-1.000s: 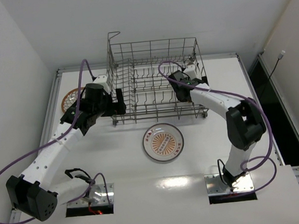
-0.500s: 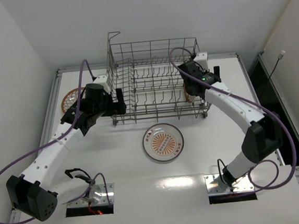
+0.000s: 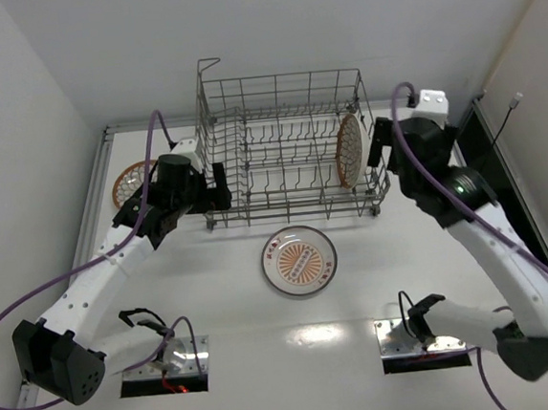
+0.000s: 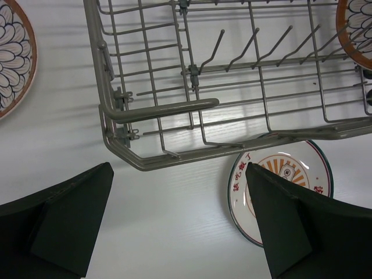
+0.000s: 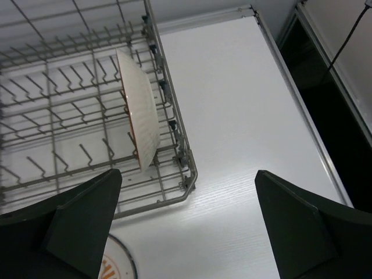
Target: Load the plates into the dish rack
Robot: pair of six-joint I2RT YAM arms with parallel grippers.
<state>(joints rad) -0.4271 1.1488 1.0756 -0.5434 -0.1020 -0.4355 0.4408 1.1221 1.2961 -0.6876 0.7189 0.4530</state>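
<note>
Standing on edge inside the dish rack (image 3: 281, 171) is one plate (image 3: 349, 149); left gripper (image 3: 219, 186) and right gripper (image 5: 187, 173) (both agape) hover outside.

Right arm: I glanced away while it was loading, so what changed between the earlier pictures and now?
The right pincer opened, letting go of the petal plate, which now stands on edge at the right end of the dish rack, then drew back rightward, outside it. The left pincer, sunburst plate and far-left plate stayed put.
</note>
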